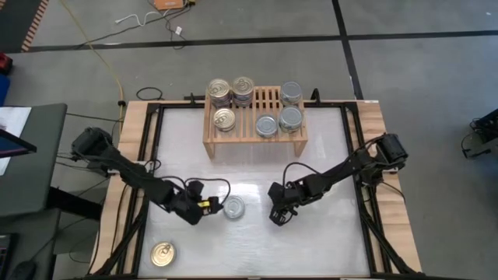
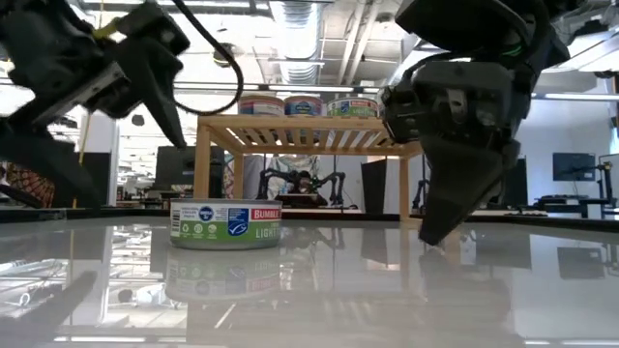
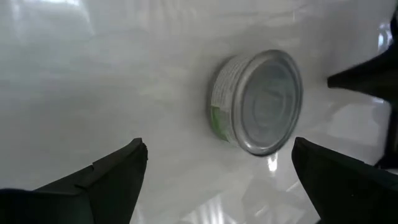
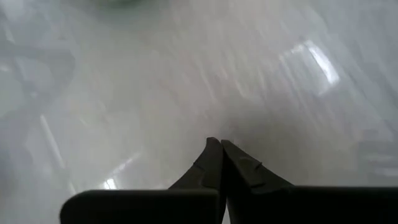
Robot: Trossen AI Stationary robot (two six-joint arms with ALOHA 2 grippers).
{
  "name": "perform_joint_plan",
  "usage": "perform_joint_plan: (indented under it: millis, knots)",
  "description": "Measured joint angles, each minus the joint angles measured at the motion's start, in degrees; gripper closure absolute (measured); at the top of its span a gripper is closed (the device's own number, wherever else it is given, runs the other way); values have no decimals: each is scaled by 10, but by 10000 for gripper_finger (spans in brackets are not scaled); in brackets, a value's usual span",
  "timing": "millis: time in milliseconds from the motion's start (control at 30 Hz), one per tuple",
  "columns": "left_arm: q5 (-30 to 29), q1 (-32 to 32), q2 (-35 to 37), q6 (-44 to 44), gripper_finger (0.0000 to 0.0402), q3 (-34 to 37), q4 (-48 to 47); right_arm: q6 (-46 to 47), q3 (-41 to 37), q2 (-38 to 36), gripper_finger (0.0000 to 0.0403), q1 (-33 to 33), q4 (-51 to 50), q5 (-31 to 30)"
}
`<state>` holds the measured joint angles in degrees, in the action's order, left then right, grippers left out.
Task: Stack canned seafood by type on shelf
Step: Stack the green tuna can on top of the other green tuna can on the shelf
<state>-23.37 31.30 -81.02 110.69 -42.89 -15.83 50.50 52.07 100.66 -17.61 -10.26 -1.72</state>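
A silver-topped can (image 1: 233,207) stands on the white table; the low view shows its green and red label (image 2: 224,224). My left gripper (image 1: 210,207) is open just to the can's left. In the left wrist view the can (image 3: 258,102) lies ahead of the spread fingers, untouched. My right gripper (image 1: 276,216) is shut and points down, low over the table to the can's right, holding nothing (image 4: 221,155). A gold-topped can (image 1: 163,254) stands near the front left corner. The wooden shelf (image 1: 254,141) at the back carries gold-topped cans (image 1: 231,89) on its left part and silver-topped cans (image 1: 290,118) on its right.
The table's dark frame rails (image 1: 152,155) run along both sides. Bare white table lies between the shelf and the grippers. In the left wrist view the right arm (image 3: 373,81) shows dark beyond the can.
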Motion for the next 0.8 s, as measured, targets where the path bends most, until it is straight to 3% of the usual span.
perform_joint_plan:
  millis: [200,333,800]
  knots:
    - [-3,6,-77,32,19,0,100,5,0,0,355,11,100,4]
    - [-39,6,-107,49,19,-1,144,6,0,0,330,21,160,5]
    - [-50,-19,-109,10,19,-1,141,16,4,27,197,72,244,18]
